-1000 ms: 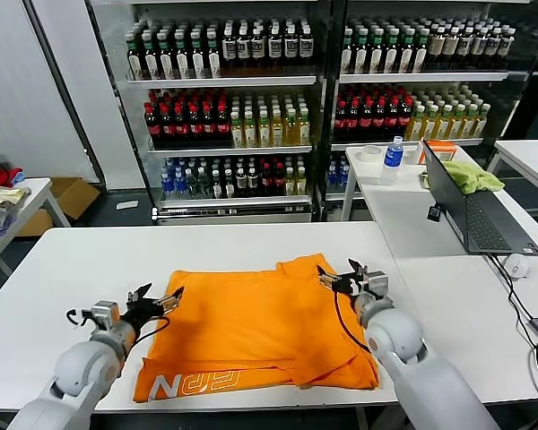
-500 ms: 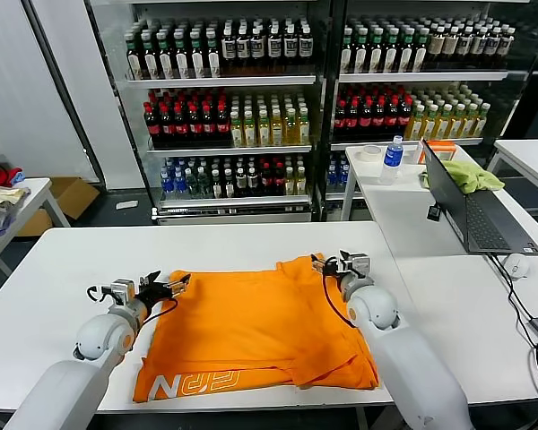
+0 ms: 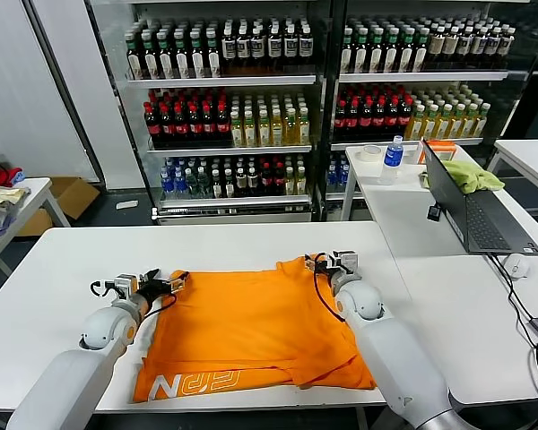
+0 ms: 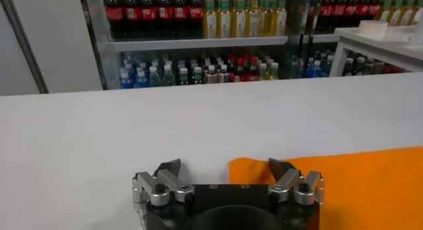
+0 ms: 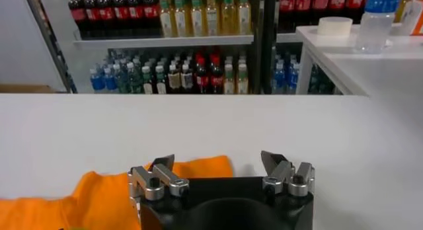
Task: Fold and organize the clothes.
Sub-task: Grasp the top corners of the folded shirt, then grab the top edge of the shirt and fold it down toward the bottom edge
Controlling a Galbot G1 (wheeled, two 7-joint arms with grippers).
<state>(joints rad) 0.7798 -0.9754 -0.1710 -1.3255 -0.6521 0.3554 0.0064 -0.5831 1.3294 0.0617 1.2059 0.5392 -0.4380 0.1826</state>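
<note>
Lying flat on the surface (image 3: 63, 260): orange T-shirt (image 3: 251, 327). Left gripper (image 3: 166, 285) wide at the T-shirt's far left corner. Right gripper (image 3: 321, 263) wide at its far right corner.

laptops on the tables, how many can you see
1: a dark laptop, open, on the white side table at the robot's right, beyond the orange T-shirt. Others may sit out of view.

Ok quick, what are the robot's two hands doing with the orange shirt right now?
Left gripper: open, holding nothing, at the T-shirt's far left corner.
Right gripper: open, holding nothing, at its far right corner.
</note>
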